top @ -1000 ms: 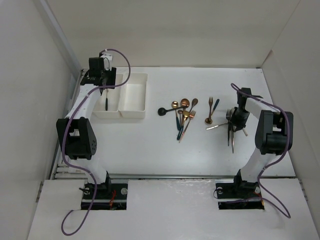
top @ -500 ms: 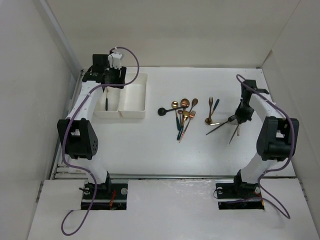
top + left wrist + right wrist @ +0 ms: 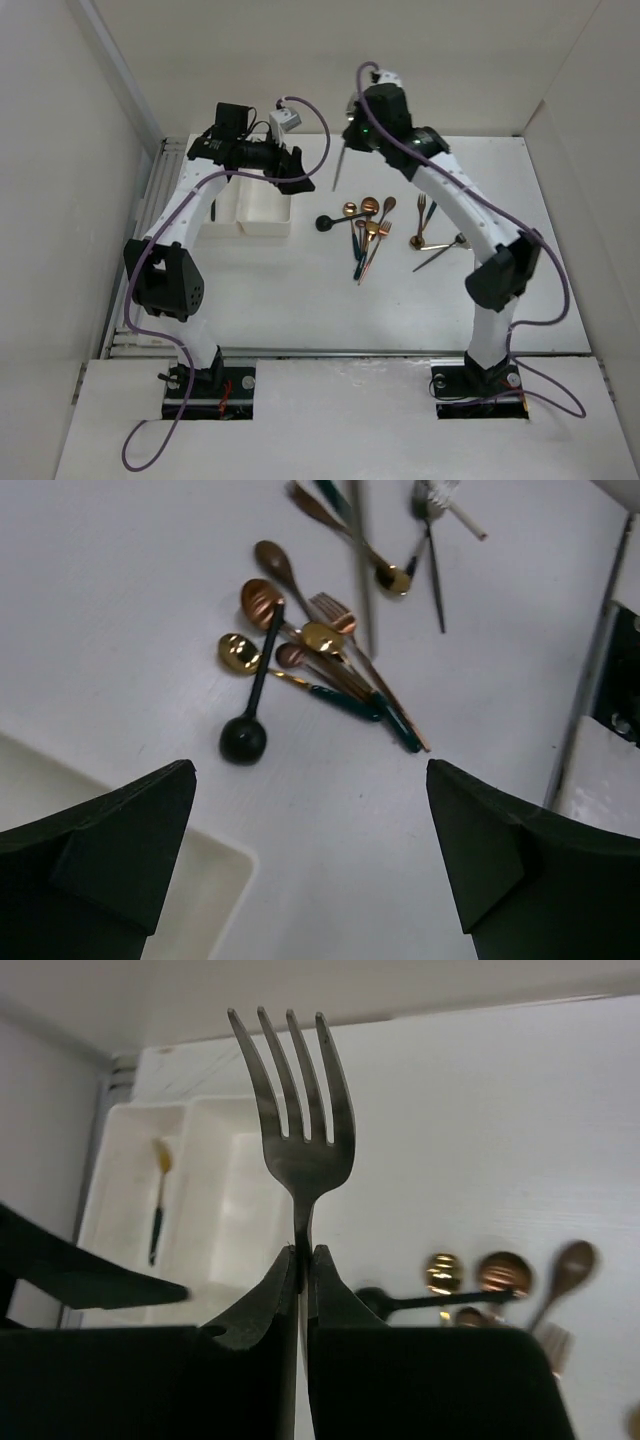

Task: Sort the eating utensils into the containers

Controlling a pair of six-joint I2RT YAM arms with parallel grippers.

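Observation:
My right gripper (image 3: 351, 130) is shut on a silver fork (image 3: 338, 167), held high near the back of the table, right of the containers (image 3: 265, 222). In the right wrist view the fork (image 3: 298, 1110) stands tines up out of the shut gripper (image 3: 305, 1256). Beyond it lie the two white containers (image 3: 230, 1210); the left one holds a gold-headed, dark-handled utensil (image 3: 158, 1200). My left gripper (image 3: 297, 172) is open and empty over the right container's far end. Its wrist view shows the gripper (image 3: 310, 850) above bare table, a container corner (image 3: 205, 885) and the utensil pile (image 3: 310, 650).
The main utensil pile (image 3: 365, 225) lies mid-table, a black spoon (image 3: 326, 222) at its left. Another fork and spoon (image 3: 424, 215) and a silver piece (image 3: 440, 252) lie further right. White walls close in the table on the left, back and right.
The right arm lifted the silver fork off the right side of the table and swung it left toward the containers. The left gripper opened and moved right from above the left container.

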